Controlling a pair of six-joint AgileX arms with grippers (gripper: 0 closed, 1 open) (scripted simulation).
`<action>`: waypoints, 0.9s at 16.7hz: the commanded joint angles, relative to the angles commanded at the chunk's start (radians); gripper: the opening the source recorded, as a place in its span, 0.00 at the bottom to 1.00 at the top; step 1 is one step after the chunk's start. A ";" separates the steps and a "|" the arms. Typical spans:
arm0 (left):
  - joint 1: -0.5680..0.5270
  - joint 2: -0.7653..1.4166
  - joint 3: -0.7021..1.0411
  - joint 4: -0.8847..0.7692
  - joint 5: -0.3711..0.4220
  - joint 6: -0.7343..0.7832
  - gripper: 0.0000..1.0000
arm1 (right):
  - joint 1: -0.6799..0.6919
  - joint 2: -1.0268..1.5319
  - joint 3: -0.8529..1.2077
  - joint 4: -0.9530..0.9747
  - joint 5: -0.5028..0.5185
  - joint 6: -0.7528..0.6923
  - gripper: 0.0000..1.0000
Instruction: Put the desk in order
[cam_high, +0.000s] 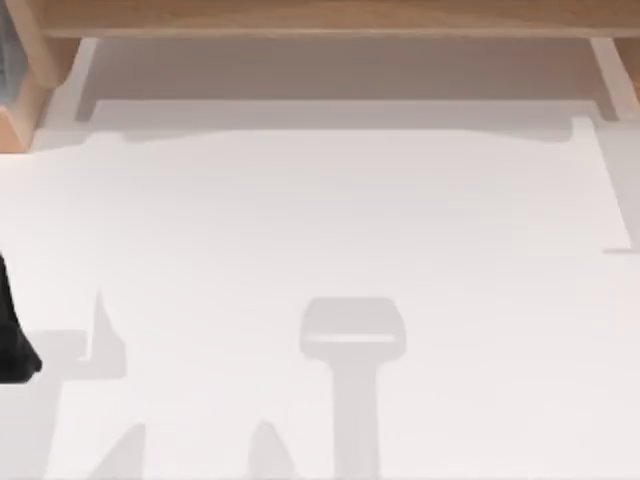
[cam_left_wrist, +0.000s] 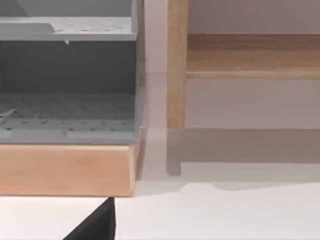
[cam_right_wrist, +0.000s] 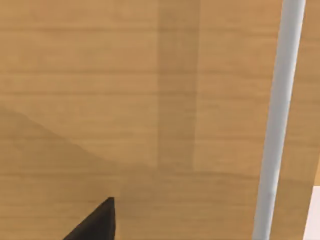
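Table (cam_high: 320, 230): lying bare and white, wooden shelf frame (cam_high: 320, 15) running along the frame's top.
Left arm (cam_high: 12, 330): sitting at the left edge (gripper state: cannot tell).

Left hand (cam_high: 12, 330) cut off at top view's left edge; desk (cam_high: 320, 250) shelf cropped.

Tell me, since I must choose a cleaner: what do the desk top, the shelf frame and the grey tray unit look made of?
The desk top: plain matte white, probably laminate. The shelf frame: light tan wood or veneer, faint grain. The grey tray unit: matte grey with dotted perforations, metal or plastic, hard to say.
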 joint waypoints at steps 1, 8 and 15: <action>0.000 0.000 0.000 0.000 0.000 0.000 1.00 | 0.000 0.000 0.000 0.000 0.000 0.000 1.00; 0.000 0.000 0.000 0.000 0.000 0.000 1.00 | 0.000 0.000 0.000 0.000 0.000 0.000 0.62; 0.000 0.000 0.000 0.000 0.000 0.000 1.00 | 0.000 0.000 0.000 0.000 0.000 0.000 0.10</action>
